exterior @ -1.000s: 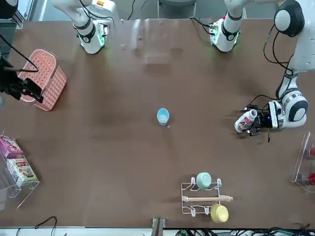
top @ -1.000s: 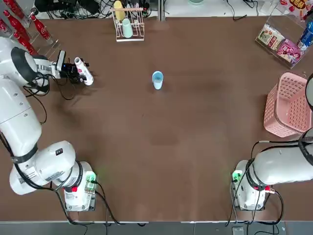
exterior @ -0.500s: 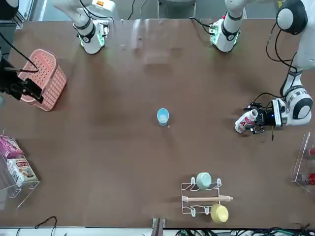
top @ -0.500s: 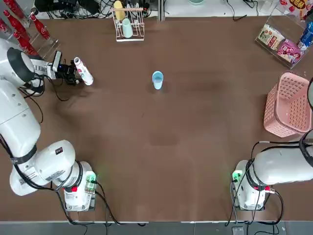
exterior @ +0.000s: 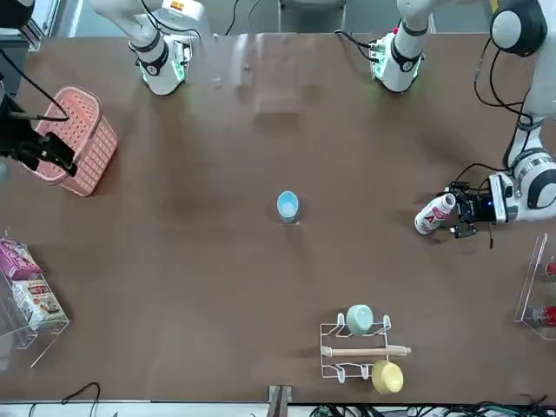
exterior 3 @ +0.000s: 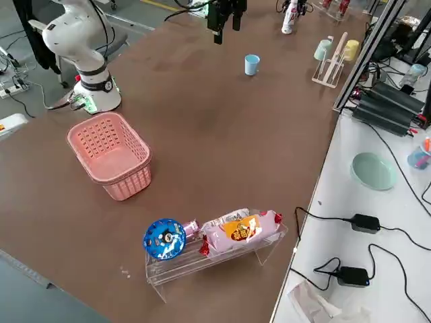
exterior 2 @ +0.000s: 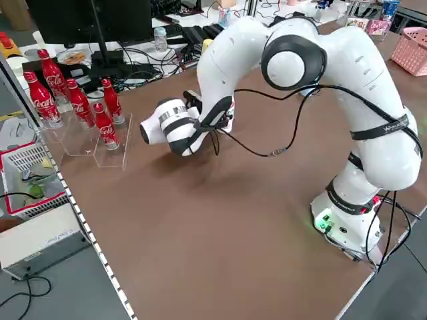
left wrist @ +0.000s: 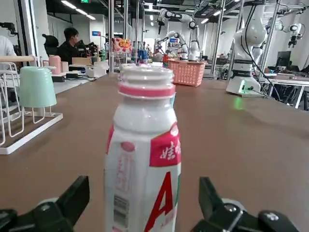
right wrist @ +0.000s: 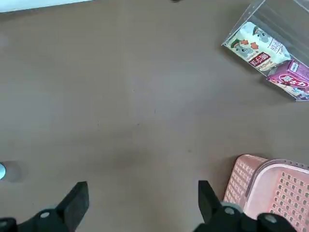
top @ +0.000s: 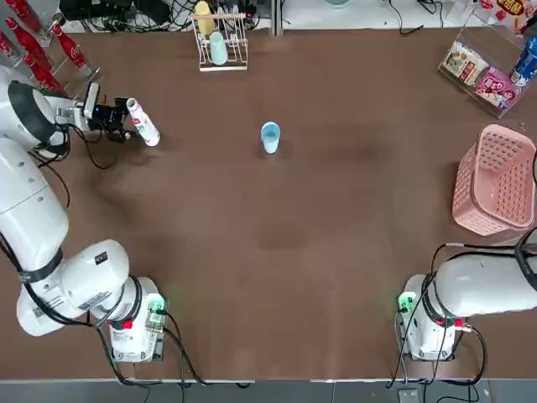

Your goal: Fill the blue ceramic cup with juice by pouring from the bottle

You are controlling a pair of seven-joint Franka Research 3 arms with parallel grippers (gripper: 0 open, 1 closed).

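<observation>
The small white bottle [top: 143, 122] with a red-marked label stands upright on the brown table at its far left. In the left wrist view the bottle [left wrist: 142, 159] rises between the spread fingers, not touched by either. My left gripper [top: 120, 117] is open, low over the table and just left of the bottle [exterior: 434, 214]. The light-blue cup [top: 269, 137] stands alone near the table's middle back, well to the right of the bottle. My right gripper [exterior: 48, 156] hangs open and empty, high by the pink basket.
A wire rack [top: 220, 50] with a mint cup and a yellow cup stands at the back edge. Red cola bottles [top: 42, 59] fill a clear stand at the far left. A pink basket [top: 495, 180] and a clear snack box [top: 482, 75] sit on the right.
My left gripper has drawn back leftward from the bottle, which stays standing where it was. The cup has not moved.
</observation>
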